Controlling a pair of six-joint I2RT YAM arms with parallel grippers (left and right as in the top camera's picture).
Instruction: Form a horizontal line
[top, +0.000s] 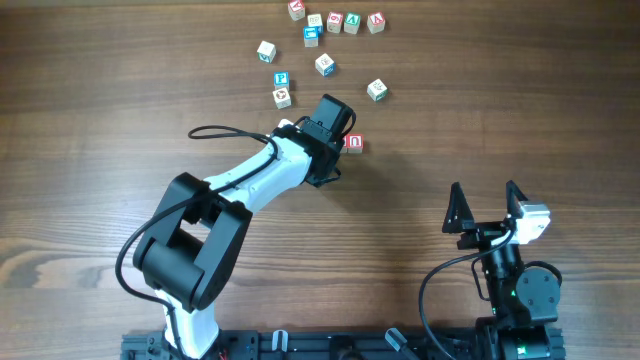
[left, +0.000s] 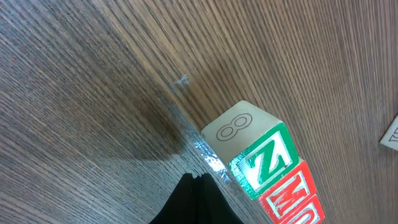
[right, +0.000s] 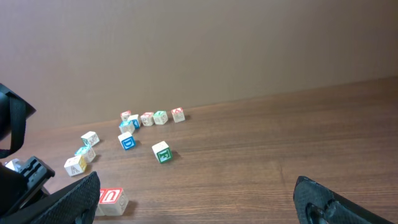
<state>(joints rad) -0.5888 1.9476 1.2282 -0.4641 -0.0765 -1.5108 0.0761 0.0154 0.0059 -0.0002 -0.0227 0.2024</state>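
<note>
Black left arm (top: 255, 180), black right end effector (top: 484, 190)

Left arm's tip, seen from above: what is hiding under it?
From above, the left gripper covers all but a red-arch cube beside it. Its wrist camera shows a green N cube touching a red M cube on the table; anything directly beneath the gripper is hidden.

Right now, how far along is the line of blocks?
Done: the N block and M block sit touching in a row. In hand: the left pincer hangs by them; its grip is hidden. The arch block lies beside it, apparently next in the row. Remaining: confirm all three line up. The right pincer is open, off to the side.
</note>
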